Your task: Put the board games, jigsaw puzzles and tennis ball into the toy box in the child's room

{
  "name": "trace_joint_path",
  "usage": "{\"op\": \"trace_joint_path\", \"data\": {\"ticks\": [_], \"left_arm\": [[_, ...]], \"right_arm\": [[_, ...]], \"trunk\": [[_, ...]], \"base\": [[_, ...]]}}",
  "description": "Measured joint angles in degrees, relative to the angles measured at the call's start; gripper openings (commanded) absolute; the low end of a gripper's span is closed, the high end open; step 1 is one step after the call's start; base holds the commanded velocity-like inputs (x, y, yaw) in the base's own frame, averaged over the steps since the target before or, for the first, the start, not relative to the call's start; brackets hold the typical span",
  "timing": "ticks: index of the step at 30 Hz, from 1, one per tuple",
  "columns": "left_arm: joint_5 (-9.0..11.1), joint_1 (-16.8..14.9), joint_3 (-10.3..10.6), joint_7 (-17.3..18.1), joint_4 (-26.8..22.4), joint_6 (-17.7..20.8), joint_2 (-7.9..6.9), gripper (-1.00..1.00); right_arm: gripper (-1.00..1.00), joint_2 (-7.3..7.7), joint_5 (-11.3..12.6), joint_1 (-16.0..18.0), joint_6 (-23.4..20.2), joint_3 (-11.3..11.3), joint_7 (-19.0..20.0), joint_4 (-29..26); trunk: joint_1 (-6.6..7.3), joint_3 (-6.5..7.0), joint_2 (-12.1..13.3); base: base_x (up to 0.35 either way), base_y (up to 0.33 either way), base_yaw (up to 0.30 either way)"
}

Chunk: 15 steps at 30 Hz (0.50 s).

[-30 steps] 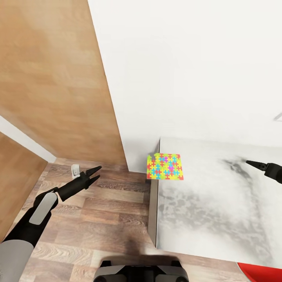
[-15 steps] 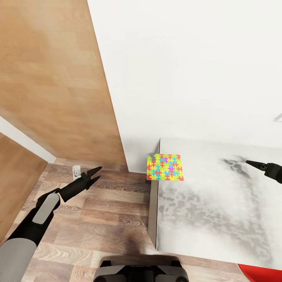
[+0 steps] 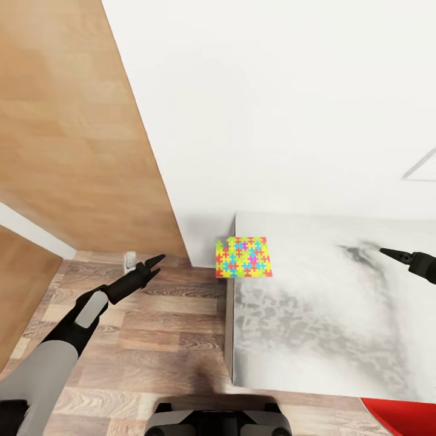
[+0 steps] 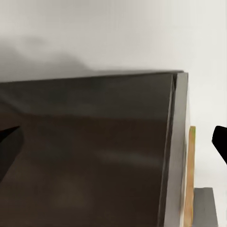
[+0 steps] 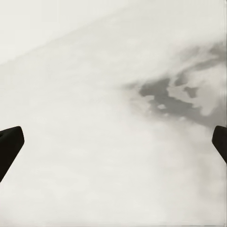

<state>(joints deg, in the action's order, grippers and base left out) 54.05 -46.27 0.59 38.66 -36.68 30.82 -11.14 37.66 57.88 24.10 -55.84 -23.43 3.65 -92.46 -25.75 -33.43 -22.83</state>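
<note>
- The left claw (image 3: 152, 265) hung over the wood-plank floor (image 3: 151, 339), off the desk's left edge; its fingers were spread with nothing between them, and in the left wrist view the two dark tips (image 4: 9, 142) sat at opposite sides of the frame.
- The right claw (image 3: 393, 254) hovered above the marbled desk (image 3: 315, 327) toward its right side, likewise spread and empty, as the right wrist view's widely parted tips (image 5: 10, 144) showed.
- Compared with a second before, the whole head view had slid: the wall corner and the jigsaw puzzle (image 3: 243, 257) sat further left in the frame, which reads as the camera turning rather than anything on the desk moving. The left arm had also reached a little further forward.
- I took this as the robot repositioning; no grasp had begun.
- The puzzle lay flat at the desk's far left corner, by the wall (image 3: 272, 109), its left side slightly overhanging the edge, well apart from both claws.
- It was a thin square of interlocking pieces in yellow, pink, blue, green and orange.
- A red object (image 3: 402, 418) showed at the desk's near right corner; what it was I could not tell.
</note>
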Motion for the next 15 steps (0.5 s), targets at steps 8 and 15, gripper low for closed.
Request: {"op": "trace_joint_path", "data": {"ticks": [8,15], "left_arm": [[-2.02,-1.56,-0.03,2.07,2.99,-1.29,0.62,1.00],[-2.39,-1.88,-0.03,2.45,3.53,-1.54,0.75,1.00]], "right_arm": [[1.00,-0.04,0.03,0.01,-0.01,0.13,0.01,0.00],[1.00,-0.04,0.04,0.01,-0.02,0.12,0.06,0.00]], "trunk": [[0.00,0.00,0.00],[0.00,0.00,0.00]], "base": [[0.000,0.000,-0.042],[0.000,0.000,-0.011]]}}
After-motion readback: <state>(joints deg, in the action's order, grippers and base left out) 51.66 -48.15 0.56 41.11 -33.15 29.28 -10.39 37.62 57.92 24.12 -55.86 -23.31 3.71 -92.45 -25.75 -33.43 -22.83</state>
